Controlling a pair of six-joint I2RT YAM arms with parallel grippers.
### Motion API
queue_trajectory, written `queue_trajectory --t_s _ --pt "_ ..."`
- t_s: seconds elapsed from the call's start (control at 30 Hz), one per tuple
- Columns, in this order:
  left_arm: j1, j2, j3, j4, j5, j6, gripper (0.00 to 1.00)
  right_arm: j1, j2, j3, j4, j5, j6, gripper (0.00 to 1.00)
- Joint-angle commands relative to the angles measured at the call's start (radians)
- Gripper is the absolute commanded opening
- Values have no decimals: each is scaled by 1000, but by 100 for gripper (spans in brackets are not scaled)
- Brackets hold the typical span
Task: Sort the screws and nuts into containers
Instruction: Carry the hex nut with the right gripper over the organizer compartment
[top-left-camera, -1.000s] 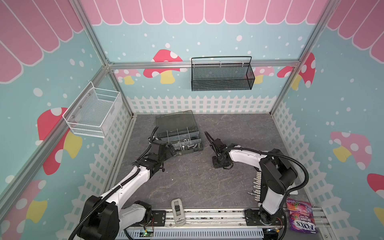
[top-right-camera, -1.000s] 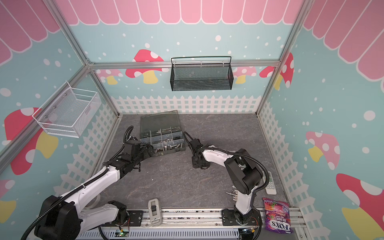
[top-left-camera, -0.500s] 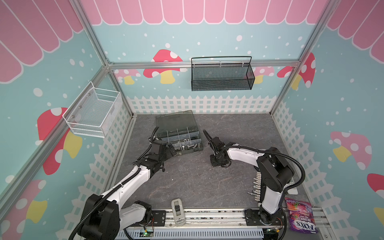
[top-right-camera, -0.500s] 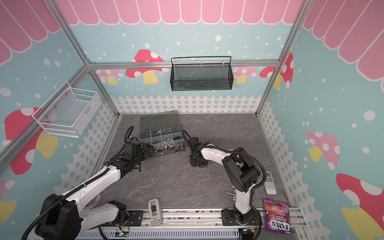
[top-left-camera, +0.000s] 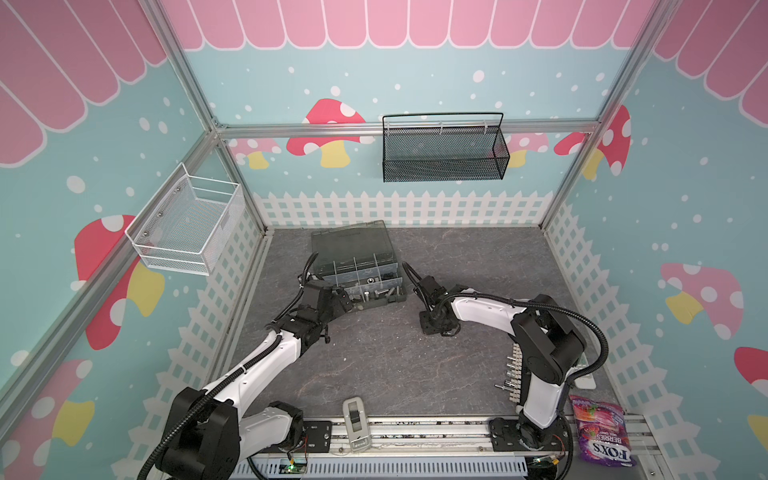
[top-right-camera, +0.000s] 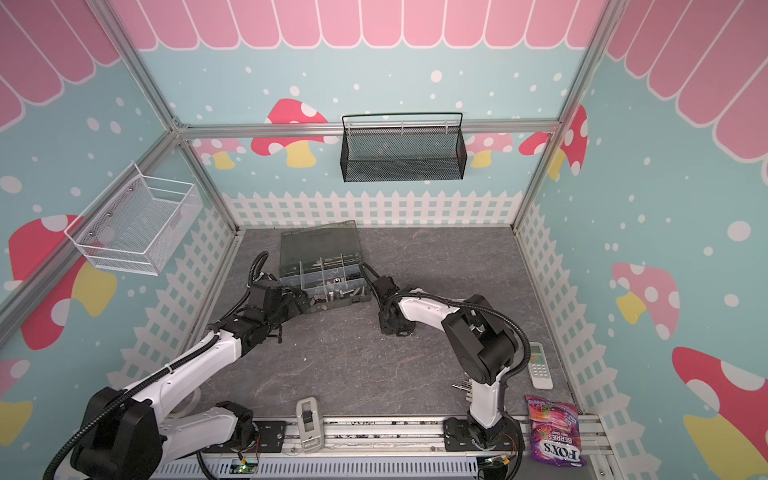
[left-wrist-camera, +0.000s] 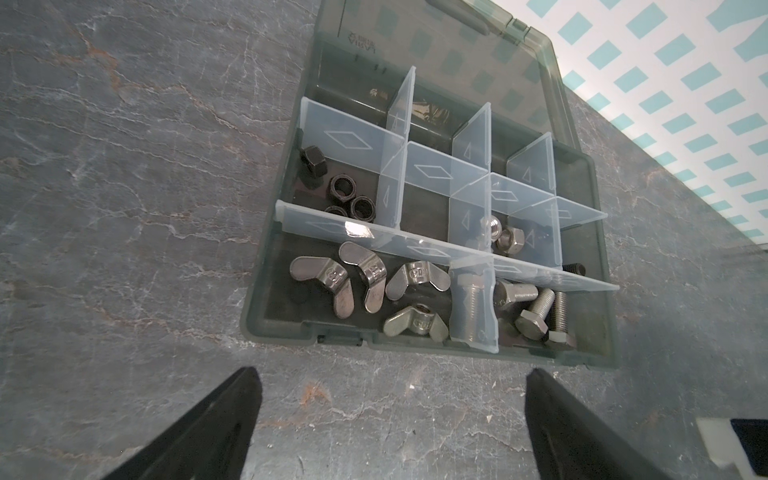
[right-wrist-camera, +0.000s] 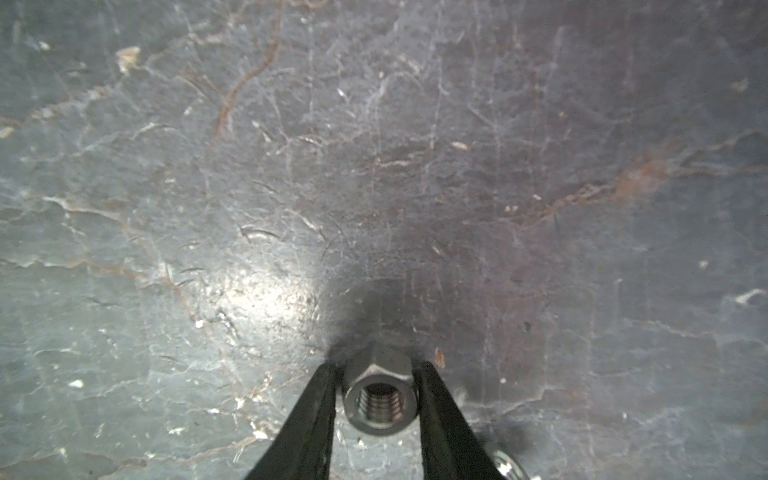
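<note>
The dark grey organizer box (top-left-camera: 376, 305) (top-right-camera: 338, 306) lies open at the back left, its containers split by pale dividers. In the left wrist view the box (left-wrist-camera: 266, 316) holds silver wing nuts (left-wrist-camera: 365, 282), silver screws (left-wrist-camera: 536, 307), black nuts (left-wrist-camera: 349, 195) and silver hex nuts (left-wrist-camera: 505, 237). My left gripper (left-wrist-camera: 392, 374) (top-left-camera: 347, 301) is open and empty, just in front of the box. My right gripper (right-wrist-camera: 376, 368) (top-left-camera: 434, 328) points down at the floor right of the box. Its fingers press both sides of a silver hex nut (right-wrist-camera: 380, 399). Another silver nut (right-wrist-camera: 505, 463) lies beside it.
A white terminal strip (top-left-camera: 513, 374) lies by the right arm's base, a remote (top-right-camera: 540, 365) and a candy bag (top-left-camera: 602, 432) at the front right. A black mesh basket (top-left-camera: 442, 151) and a white wire basket (top-left-camera: 187, 224) hang on the walls.
The right arm has shifted slightly left and its jaws have narrowed. The left arm has not moved.
</note>
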Motion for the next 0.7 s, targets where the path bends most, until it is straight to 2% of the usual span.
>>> queue_trajectory --t_s 0.0,0.13,0.43,0.67 --pt "6 6 -1 11 0 -20 100 14 41 -1 -67 8 10 30" --pt "7 6 -2 12 0 -18 100 21 81 15 -67 9 6 22" --pt "6 -4 -10 11 -10 -18 100 38 57 94 -33 -7 -29 11" --pt "7 -10 -13 10 -11 -18 100 54 18 197 17 -19 -65 10"
